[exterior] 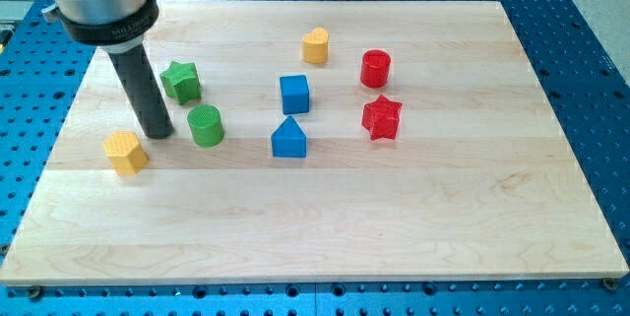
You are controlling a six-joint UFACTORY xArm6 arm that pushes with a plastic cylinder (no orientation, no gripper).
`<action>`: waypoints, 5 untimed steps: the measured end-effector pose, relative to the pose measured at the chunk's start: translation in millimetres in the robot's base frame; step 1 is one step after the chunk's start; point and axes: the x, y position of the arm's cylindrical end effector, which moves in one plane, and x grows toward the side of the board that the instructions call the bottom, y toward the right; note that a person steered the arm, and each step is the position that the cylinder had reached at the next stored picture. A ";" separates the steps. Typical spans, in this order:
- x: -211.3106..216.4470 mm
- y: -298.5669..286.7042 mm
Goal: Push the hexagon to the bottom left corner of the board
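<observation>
The yellow hexagon block lies on the wooden board at the view's left, a little below mid-height. My tip rests on the board just to the upper right of the hexagon, close to it, with a small gap. The green cylinder stands just right of my tip. The green star lies above and right of my tip.
A blue cube and a blue triangle sit mid-board. A yellow rounded block, a red cylinder and a red star lie further right. The board's bottom left corner is below the hexagon.
</observation>
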 end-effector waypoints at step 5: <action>8.3 -56.5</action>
